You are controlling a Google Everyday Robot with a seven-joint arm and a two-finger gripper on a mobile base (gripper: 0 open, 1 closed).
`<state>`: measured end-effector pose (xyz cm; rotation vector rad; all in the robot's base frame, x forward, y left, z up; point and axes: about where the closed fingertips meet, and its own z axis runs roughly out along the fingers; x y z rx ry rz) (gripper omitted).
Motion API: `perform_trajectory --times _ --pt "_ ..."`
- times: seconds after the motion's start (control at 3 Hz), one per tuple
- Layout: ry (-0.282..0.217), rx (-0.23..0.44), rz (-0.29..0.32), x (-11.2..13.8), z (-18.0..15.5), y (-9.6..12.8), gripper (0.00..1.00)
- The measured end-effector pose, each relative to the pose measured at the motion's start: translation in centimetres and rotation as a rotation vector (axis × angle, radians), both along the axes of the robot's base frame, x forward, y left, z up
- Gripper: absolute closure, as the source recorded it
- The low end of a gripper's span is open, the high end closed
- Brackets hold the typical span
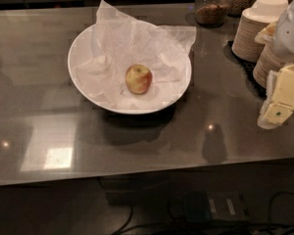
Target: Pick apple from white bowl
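Currently, in the one camera view, the apple (138,79) is sitting near the middle of the white bowl (132,110), resting on the crumpled paper (132,38) that is lining it. The bowl is standing on the dark tabletop (49,111), left of centre in the view. The end effector (278,112) is hanging at the right edge of the view, above the tabletop, well apart from the bowl and just in front of the stacks of paper bowls (257,26); glass jars (213,6) are standing further back. It is carrying nothing visible, and it is fully open. Key relation: the apple is lying toward the left of the view from the end effector, with the bowl's right rim standing between the two. The apple is round, so no long axis is constraining the grasp. Judgement: the approach is only beginning, and the apple is not yet grasped. The coming move is probably calling for travel leftward over the rim, then a descent. Possible risk: the apple rolling on the loose paper.
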<state>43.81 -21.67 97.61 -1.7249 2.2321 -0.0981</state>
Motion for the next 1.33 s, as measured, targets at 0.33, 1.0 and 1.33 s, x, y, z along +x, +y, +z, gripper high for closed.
perform_trajectory --times 0.33,1.0,1.33 --pt "0.0 0.0 0.0 0.0 0.0 0.0 0.0" --pt "-0.066 0.054 0.11 3.6 0.7 4.0 0.0" --pt "-0.097 0.107 0.209 6.6 0.8 7.5 0.0"
